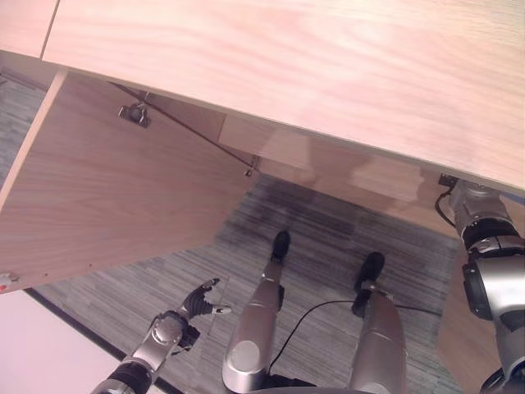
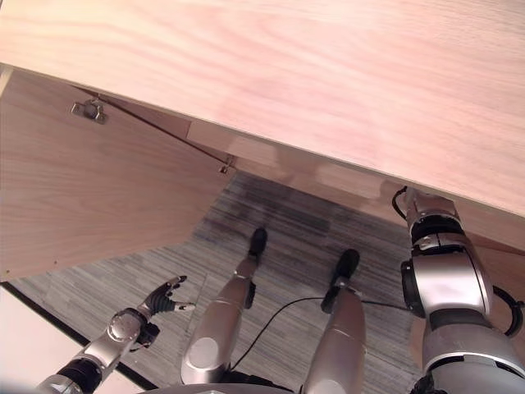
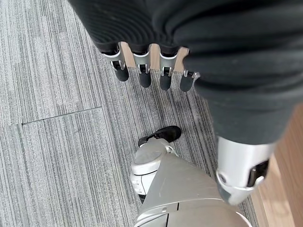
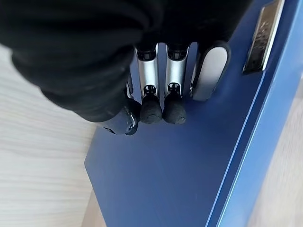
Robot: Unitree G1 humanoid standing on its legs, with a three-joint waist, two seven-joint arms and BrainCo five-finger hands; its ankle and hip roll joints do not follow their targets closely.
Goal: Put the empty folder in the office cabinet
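Observation:
The blue folder (image 4: 180, 170) shows in the right wrist view, its flat cover against pale wood, with a metal label holder (image 4: 262, 38) near one edge. My right hand (image 4: 161, 94) lies on that cover, fingers curled onto it with the thumb close beside them. In the eye views my right arm (image 1: 490, 246) reaches under the cabinet's wooden top (image 1: 287, 66), which hides hand and folder. My left hand (image 1: 199, 302) hangs low at the lower left above the carpet, its fingers (image 3: 144, 71) straight and holding nothing.
The cabinet's door (image 1: 107, 189) stands swung open on the left, with a metal hinge (image 1: 134, 113) near its upper edge. Grey striped carpet (image 1: 328, 246) lies below. A pale surface with a dark edge (image 1: 41, 345) fills the lower left corner.

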